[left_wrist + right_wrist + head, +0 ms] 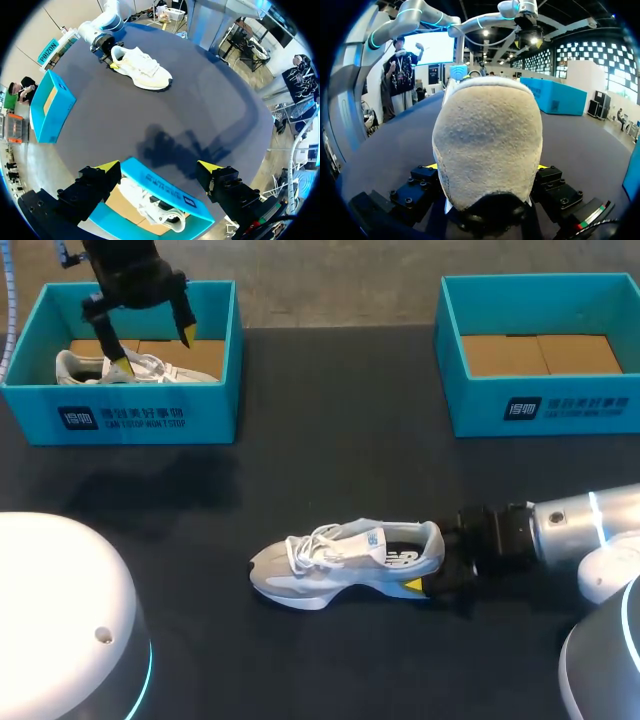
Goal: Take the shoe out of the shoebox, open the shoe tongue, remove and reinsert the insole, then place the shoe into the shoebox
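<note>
A grey-and-white shoe (345, 565) lies on its sole in the middle of the dark table, toe to the left. My right gripper (432, 583) is shut on its heel from the right. In the right wrist view the heel (487, 145) fills the space between the fingers, and only slivers of yellow tip show at either side. A second shoe (140, 367) lies in the left blue shoebox (135, 415). My left gripper (150, 348) hangs open over that box. The box's front wall (160, 187) sits between its fingers (107, 169), and the shoe inside (150, 207) lies beneath them.
A second blue shoebox (545, 405) stands at the back right, showing only its cardboard floor. Dark table surface stretches between the two boxes and in front of the shoe. White robot bases fill the near left and near right corners.
</note>
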Tool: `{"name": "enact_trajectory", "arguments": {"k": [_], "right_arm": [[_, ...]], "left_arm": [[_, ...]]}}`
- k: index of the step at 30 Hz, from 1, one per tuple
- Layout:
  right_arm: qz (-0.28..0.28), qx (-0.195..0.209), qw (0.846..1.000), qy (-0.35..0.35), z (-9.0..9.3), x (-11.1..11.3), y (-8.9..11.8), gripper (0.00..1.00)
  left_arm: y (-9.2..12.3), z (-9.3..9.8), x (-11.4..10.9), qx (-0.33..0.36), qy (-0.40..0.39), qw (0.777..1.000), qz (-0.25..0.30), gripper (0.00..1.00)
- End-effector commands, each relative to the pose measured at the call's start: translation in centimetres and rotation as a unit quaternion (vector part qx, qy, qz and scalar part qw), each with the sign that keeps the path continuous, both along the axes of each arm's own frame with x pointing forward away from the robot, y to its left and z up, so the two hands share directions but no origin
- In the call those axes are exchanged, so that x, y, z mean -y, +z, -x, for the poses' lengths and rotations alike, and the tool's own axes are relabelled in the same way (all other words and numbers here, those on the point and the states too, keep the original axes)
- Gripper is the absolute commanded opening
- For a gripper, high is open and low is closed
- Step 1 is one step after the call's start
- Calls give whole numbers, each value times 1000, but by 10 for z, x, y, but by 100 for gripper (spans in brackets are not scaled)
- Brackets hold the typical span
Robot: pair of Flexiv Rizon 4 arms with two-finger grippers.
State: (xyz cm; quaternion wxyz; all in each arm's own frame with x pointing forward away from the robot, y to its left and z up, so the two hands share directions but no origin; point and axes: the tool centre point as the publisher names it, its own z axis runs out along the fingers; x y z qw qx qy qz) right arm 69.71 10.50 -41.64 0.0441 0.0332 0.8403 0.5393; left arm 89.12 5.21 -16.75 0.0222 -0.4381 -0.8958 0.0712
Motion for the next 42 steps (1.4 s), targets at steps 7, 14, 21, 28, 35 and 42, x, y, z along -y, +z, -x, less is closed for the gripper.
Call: {"name": "enact_trajectory", "arguments": {"k": [7,14,21,28,35,42], "right_arm": [[1,0,1000,-1,2,0,0,0],[1,0,1000,-1,2,0,0,0],[1,0,1000,-1,2,0,0,0],[1,0,1000,-1,2,0,0,0],[1,0,1000,-1,2,0,0,0],[1,0,1000,-1,2,0,0,0]], "left_arm": [[-7,22,15,6,48,999,2,100],[-17,74,61,-113,338,934,-5,100],[-34,100,83,-144,490,860,-16,100],[-34,100,83,-144,490,860,-16,100],[-34,100,83,-144,490,860,-16,100],[-46,135,119,-149,631,761,-35,100]]}}
